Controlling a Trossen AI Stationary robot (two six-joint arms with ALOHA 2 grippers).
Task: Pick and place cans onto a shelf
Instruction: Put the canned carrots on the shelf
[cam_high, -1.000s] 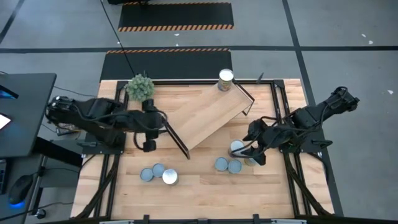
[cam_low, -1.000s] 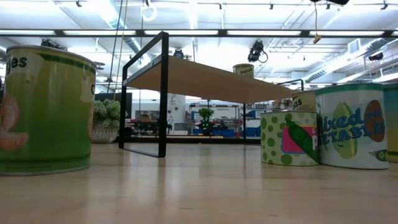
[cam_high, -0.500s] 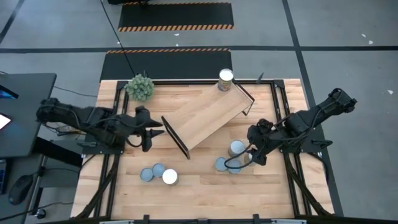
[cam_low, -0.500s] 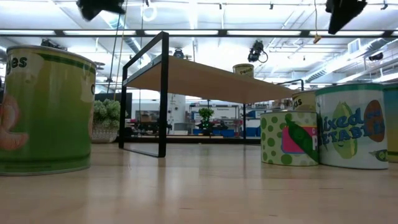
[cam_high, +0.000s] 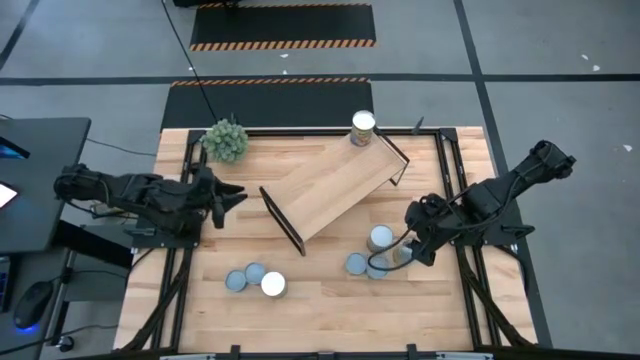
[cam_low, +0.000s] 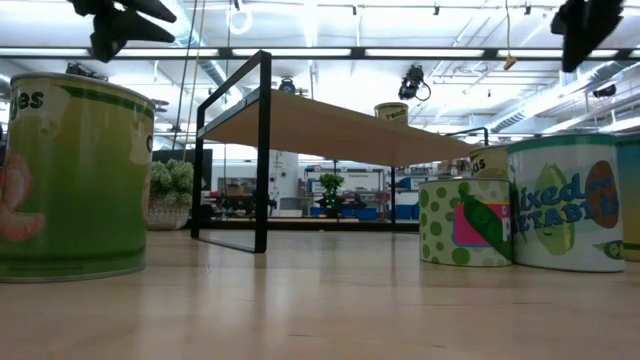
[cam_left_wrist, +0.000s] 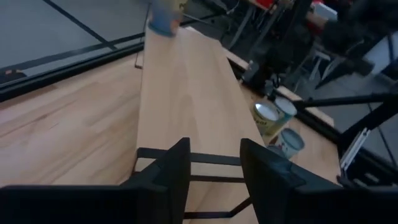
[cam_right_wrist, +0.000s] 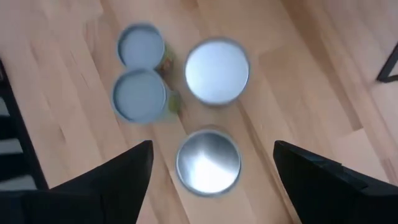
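Right hand (cam_right_wrist: 208, 180) poised over a cluster of cans (cam_right_wrist: 208, 160), fingers spread and empty.
Left hand (cam_left_wrist: 211, 168), also released, waits near the shelf (cam_high: 330, 185), which carries one can (cam_high: 362, 128); seven more (cam_high: 254, 281) stand on the bench (cam_high: 320, 310).

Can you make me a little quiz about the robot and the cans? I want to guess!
1. How many cans stand on the shelf?
2. True or false: the right gripper is squeezing a can.
3. The green plant ball sits nearer which one? A) the left gripper B) the right gripper

Key: 1. One, at the shelf's far end. 2. False: it is open, above four cans on the table. 3. A.
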